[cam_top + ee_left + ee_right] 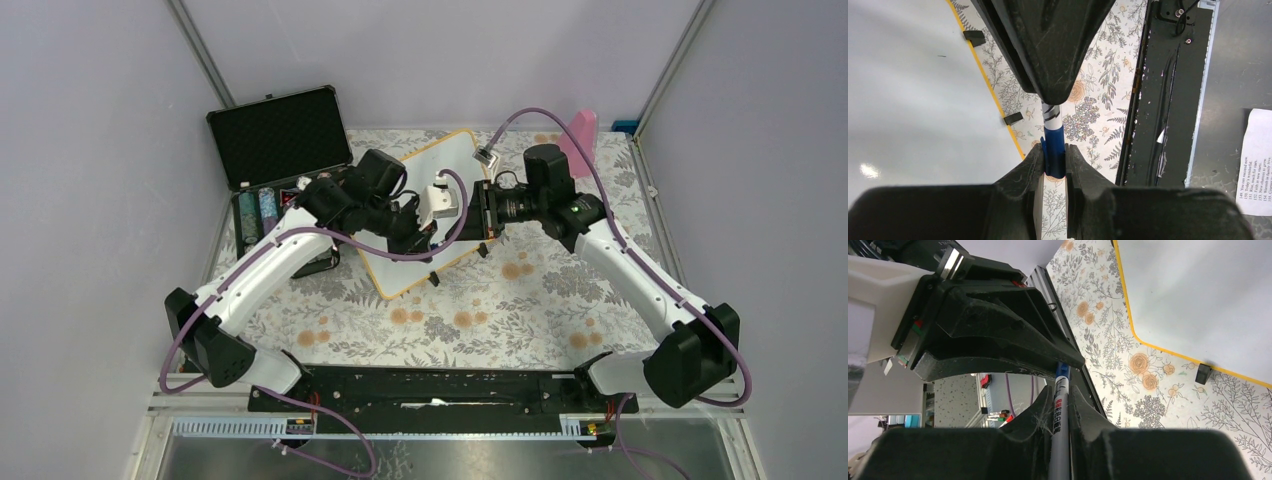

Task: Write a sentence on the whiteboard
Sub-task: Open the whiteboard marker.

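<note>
**A:** Quick, left to right. What's on the left?

**B:** The black case (280, 135) is open at the far left and isn't in play. The left gripper (1054, 167) is pinched narrow on the blue cap (1054, 150) of the marker (1053, 117).

**A:** And the whiteboard?

**B:** The whiteboard (447, 160) lies flat mid-table, skewed, on the floral tablecloth (480, 310), under and just behind both grippers. Nothing is written on the parts I can see.

**A:** The right side?

**B:** The right gripper (1060, 407) has its fingers clamped on the white barrel (1059, 412).

**A:** Why nose to nose?

**B:** Each gripper has one end, on the same line. I'd judge that's set up to pull the cap off (no writing tip shows anywhere). It's held well above the board, so the trip to the surface won't be short.

**A:** How do the views differ?

**B:** From the top the marker is buried between the two black wrists, so only the wrist views prove the grips. The left wrist view alone catches a printed sheet (1255, 160) of numbered lines past the table edge. The right wrist view gives the red print on the barrel and a black board foot (1203, 372). Only the top view gives the board's whole outline.
</note>
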Robot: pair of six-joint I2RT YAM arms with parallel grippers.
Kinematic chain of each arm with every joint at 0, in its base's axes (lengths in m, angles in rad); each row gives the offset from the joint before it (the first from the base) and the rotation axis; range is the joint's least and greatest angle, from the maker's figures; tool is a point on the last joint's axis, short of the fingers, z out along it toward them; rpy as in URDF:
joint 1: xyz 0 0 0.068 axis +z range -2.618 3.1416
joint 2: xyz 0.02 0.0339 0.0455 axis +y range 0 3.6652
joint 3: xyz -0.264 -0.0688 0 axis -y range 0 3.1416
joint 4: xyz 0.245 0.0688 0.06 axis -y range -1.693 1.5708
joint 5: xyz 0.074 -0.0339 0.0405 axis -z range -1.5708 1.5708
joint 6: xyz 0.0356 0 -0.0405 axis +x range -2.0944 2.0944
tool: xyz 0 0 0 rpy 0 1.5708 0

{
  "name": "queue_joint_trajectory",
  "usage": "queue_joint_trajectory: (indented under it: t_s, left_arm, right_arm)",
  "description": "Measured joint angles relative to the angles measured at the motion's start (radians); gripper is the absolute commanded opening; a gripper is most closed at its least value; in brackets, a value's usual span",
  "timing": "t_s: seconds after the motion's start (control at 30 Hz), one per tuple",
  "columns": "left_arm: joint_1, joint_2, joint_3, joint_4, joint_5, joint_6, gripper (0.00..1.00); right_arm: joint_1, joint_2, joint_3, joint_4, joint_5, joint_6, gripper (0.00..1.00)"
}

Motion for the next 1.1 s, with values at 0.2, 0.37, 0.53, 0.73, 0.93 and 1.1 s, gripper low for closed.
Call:
queue_joint_trajectory:
  t_s: [0.2, 0.37, 0.53, 0.73, 0.93, 1.1]
  left_arm:
    - [0.0, -0.001, -0.004, 0.005, -0.005, -0.008, 0.0]
    - [0.0, -0.025, -0.045, 0.058, -0.009, -0.016, 0.0]
    - [-0.004, -0.051, -0.049, 0.067, -0.053, -0.011, 0.0]
    - [-0.009, -0.062, -0.049, 0.074, -0.08, -0.02, 0.0]
    - [-0.014, -0.062, -0.041, 0.074, -0.114, -0.01, 0.0]
    - [-0.02, -0.063, -0.023, 0.071, -0.154, -0.007, 0.0]
  right_arm:
    - [0.003, 0.0, 0.0, 0.0, 0.008, -0.004, 0.0]
    - [0.0, 0.001, 0.013, -0.021, 0.025, -0.006, 0.0]
    - [0.0, 0.001, 0.016, -0.006, 0.014, -0.008, 0.0]
    - [-0.001, 0.0, 0.0, 0.042, -0.001, 0.0, 0.0]
    - [-0.003, 0.0, 0.0, 0.045, -0.001, -0.012, 0.0]
    - [-0.005, 0.0, 0.0, 0.059, -0.002, -0.016, 0.0]
